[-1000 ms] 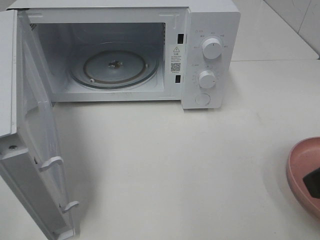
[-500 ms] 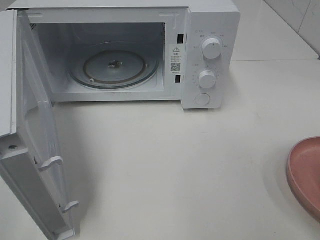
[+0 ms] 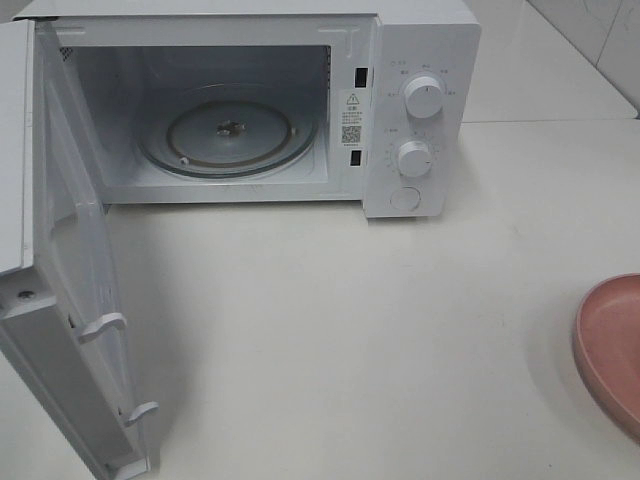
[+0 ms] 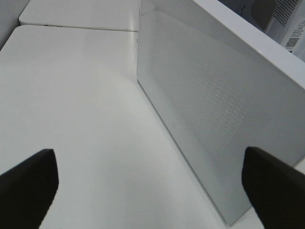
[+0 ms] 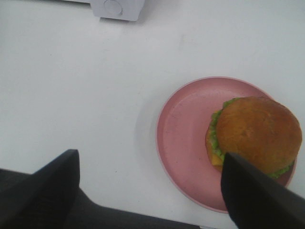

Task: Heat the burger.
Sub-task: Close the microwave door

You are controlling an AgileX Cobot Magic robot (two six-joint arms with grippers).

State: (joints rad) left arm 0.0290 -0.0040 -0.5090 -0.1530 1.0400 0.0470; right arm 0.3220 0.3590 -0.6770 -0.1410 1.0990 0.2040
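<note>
Right hand, fingers spread apart, hovers above the burger on its pink plate.

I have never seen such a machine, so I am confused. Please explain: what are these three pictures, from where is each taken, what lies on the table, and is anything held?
This is a robot with two arms, each ending in a gripper. One camera looks down from high up: it shows a white microwave with its door swung open, an empty glass turntable inside, and a pink plate at the table's edge. The other two cameras sit on the wrists. The left gripper is open beside the microwave door, holding nothing. The right gripper is open above the plate, where the burger lies. Nothing is held yet.
</note>
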